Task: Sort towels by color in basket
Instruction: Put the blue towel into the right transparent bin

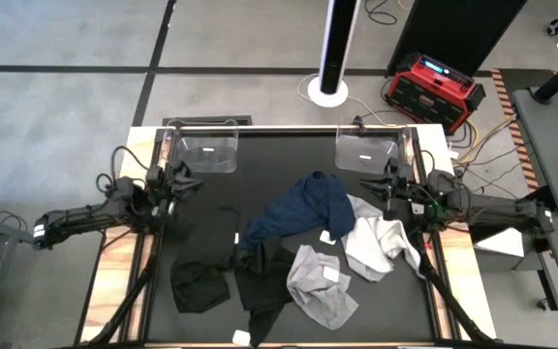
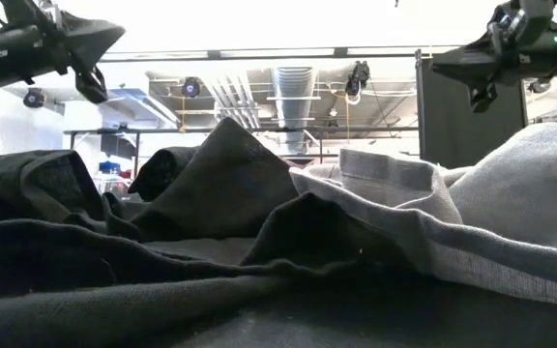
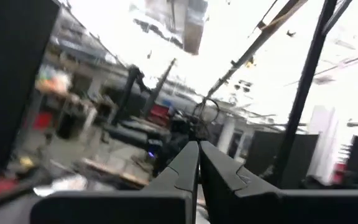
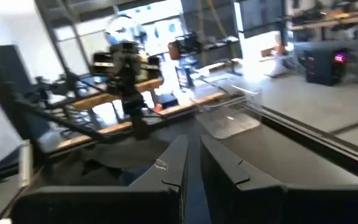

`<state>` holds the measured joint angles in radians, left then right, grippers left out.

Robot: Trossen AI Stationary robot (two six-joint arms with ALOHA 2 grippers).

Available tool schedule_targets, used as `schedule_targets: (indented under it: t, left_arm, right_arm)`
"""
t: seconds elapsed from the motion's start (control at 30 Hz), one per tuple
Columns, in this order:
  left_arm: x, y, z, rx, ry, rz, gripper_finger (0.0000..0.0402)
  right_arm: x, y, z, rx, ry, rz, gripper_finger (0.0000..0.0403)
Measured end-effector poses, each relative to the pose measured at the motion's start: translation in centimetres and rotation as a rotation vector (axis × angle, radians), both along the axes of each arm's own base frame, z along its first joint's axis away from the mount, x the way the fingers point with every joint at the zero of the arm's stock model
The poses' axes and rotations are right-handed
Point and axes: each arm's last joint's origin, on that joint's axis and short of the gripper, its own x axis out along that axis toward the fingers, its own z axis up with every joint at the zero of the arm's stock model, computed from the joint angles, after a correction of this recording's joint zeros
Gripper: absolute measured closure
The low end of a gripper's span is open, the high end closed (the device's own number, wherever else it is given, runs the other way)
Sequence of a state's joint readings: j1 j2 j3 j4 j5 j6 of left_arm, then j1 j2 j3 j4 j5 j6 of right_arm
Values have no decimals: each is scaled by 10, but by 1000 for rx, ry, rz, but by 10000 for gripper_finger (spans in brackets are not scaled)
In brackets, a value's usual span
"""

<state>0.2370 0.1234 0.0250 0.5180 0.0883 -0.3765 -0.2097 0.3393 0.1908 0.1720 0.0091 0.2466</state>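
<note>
Both arms hover empty at the table's left and right sides, left gripper [image 1: 184,180] fingers pressed together, right gripper [image 1: 384,186] nearly closed, while the towels [image 1: 294,247] lie heaped mid-table; judged best practice: open wide, pinch the topmost navy towel [image 1: 303,208] alone.

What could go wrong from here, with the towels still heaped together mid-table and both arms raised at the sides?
1. The navy towel lies over a black towel and against the white towel; a pinch at the overlap may lift two colours at once.
2. Black towels barely stand out from the black table, so one, like the black piece at the left, may be missed.
3. Both the left gripper and the right gripper are shut; descending like that would push cloth, not grasp it.
</note>
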Motion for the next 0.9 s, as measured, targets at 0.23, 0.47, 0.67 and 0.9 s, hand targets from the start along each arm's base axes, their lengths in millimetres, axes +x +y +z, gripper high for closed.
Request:
schedule_targets:
  t: [0.23, 0.47, 0.67, 0.9]
  left_arm:
    - [1, 2, 1, -61, -21, 32, 402]
    - [13, 4, -9, -155, 81, 1, 402]
    - [22, 6, -11, -139, 101, 30, 402]
    - [29, 8, -13, -108, 127, 44, 402]
  right_arm:
    - [31, -12, 1, 65, 186, -174, 369]
    - [56, -23, 4, 137, 445, -295, 369]
    - [83, -35, 11, 146, 552, -320, 369]
    - [105, -40, 10, 32, 646, -268, 369]
